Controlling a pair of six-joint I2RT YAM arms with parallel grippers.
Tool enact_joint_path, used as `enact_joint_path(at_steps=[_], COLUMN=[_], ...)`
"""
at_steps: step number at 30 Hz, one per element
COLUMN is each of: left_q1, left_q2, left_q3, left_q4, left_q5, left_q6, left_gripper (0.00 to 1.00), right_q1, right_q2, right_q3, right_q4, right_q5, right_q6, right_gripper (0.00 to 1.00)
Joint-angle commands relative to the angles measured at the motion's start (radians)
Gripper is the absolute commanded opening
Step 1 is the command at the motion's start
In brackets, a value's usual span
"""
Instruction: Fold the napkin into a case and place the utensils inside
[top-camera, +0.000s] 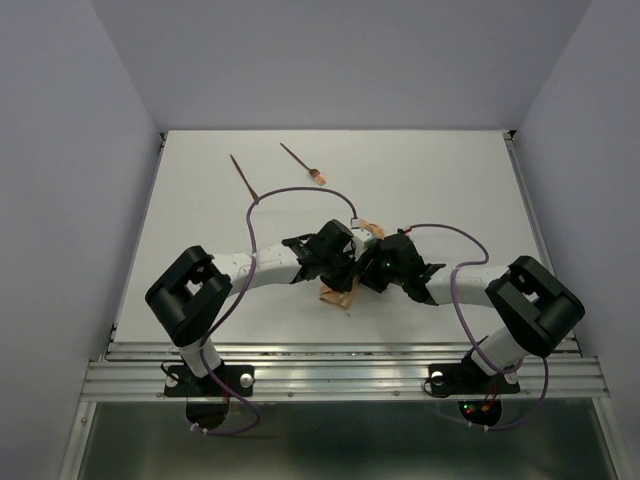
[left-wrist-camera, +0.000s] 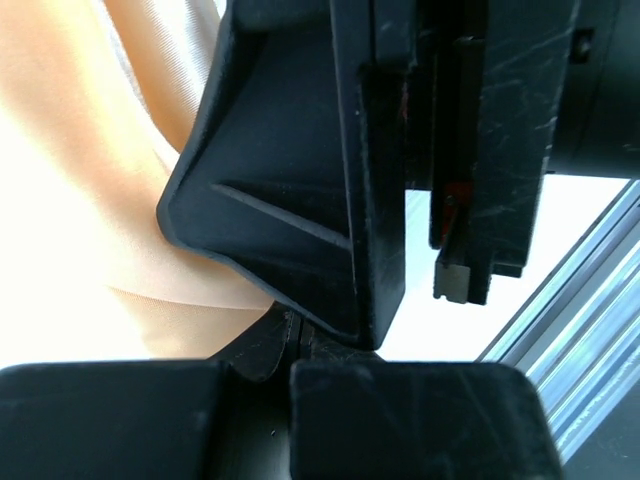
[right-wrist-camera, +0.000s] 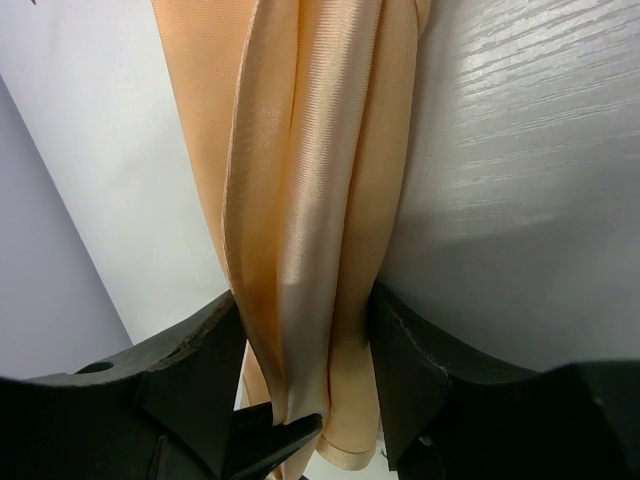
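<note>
Presently, the napkin is found at mid-table, bunched between the two grippers, which are met tip to tip over the white table. From above, only small tan portions are seen, one on the near side of the grippers and one on the far side.

Right gripper: the napkin is gathered into long narrow folds, and these are passed between the jaws. The gap is filled by cloth and both jaws are touched by it. The jaws are held part-way apart around the bundle, so the napkin is pinched.

Left gripper: the jaws are pressed together. The napkin is seen just beside their tips, but whether any of it is caught between them cannot be told. Much of this view is blocked by the black body of the right gripper.

Utensils: both are laid on the far part of the table, well apart from the napkin. In the top view the plain utensil is on the left and the forked utensil near it on the right, with its paler head towards the near side. Neither is touched by a gripper.
</note>
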Motion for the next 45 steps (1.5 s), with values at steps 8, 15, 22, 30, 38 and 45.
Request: enact_joint_path(at_steps=[8,15,22,30,38,45], left_q1=[-0.005,-0.005,0.008,0.058,0.063,0.061], left_q2=[-0.040,-0.094,-0.251,-0.288,-0.256,-0.192], left_q3=[-0.001,0.028,0.018,-0.116,-0.234,-0.280], left_q4=[0.041,-0.011,-0.052,0.052,0.201,0.271], left_q5=[0.003,0.010,-0.036,0.058,0.250,0.277], left_q6=[-0.022,-0.046,-0.103,-0.169,-0.231,-0.249], left_gripper=[0.00,0.67,0.99,0.73,0.00,0.00], right_q1=[0.013,0.013,-0.007,-0.017,-0.017,-0.035], right_q2=[0.022,0.036,0.071,0.088,0.093,0.070], right_q3=[-0.020,0.003,0.046,0.064,0.070,0.070], right_q4=[-0.037,-0.038,-0.043,-0.069,-0.098,-0.109], right_q5=[0.013,-0.007,-0.105,-0.120,-0.114,-0.135], right_q6=[0.008,-0.065,-0.165,-0.194,-0.214,-0.223], right_gripper=[0.19,0.01,0.01,0.01,0.01,0.16])
